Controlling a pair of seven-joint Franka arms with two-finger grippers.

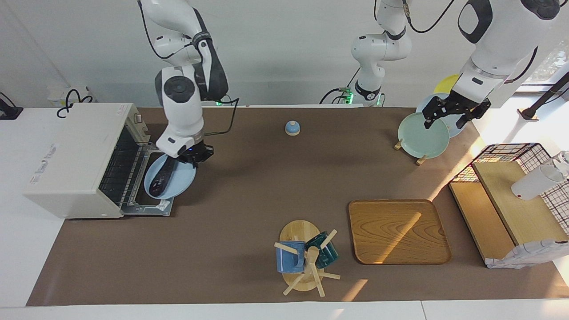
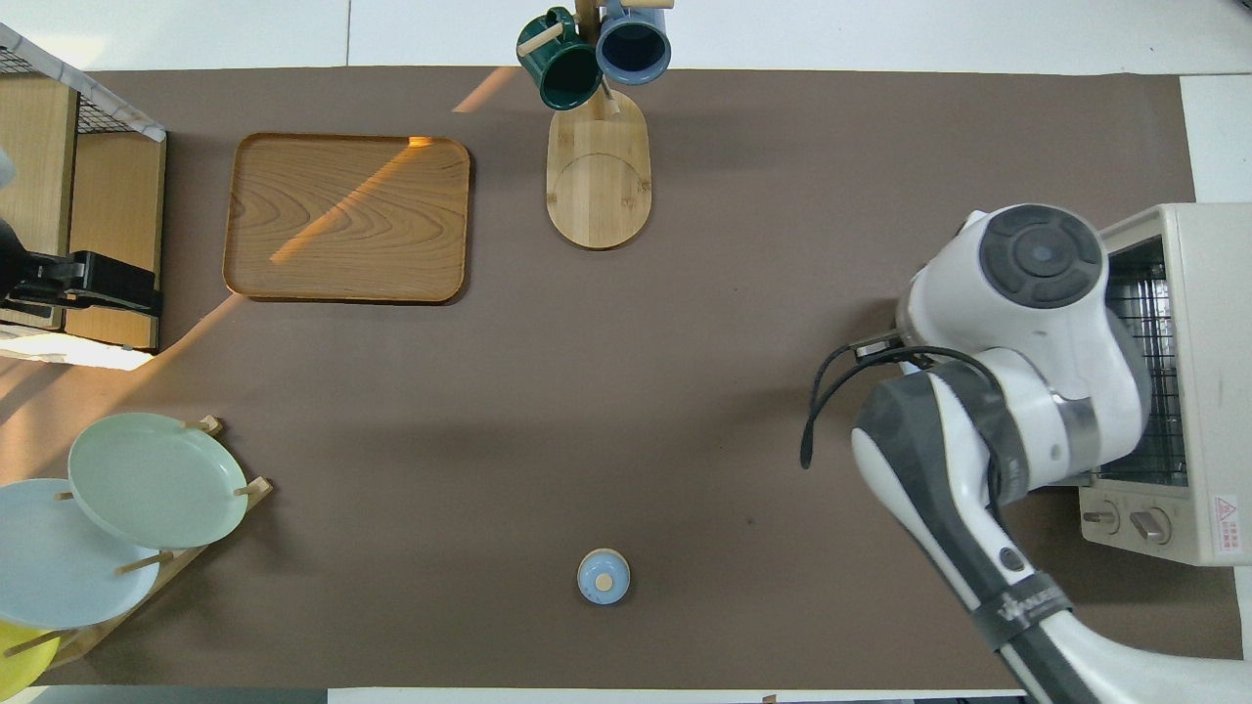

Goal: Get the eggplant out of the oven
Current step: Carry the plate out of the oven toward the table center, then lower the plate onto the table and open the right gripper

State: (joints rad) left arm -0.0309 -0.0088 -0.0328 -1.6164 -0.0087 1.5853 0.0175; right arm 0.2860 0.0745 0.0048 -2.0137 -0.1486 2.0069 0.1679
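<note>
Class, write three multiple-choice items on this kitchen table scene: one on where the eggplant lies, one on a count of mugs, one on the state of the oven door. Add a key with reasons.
1. Where does the long dark purple eggplant lie?
A. on the wooden tray
B. on a round pale blue plate
C. in the wire basket

2. How many mugs hang on the wooden mug stand?
A. two
B. four
C. none

3. How is the door of the boxy off-white toaster oven?
A. shut
B. removed
C. open, folded down

Key:
1 B, the eggplant rests on the plate that the right tool grips at its rim, over the lowered oven door.
2 A, one blue and one dark green.
3 C, the wire rack inside shows.
</note>
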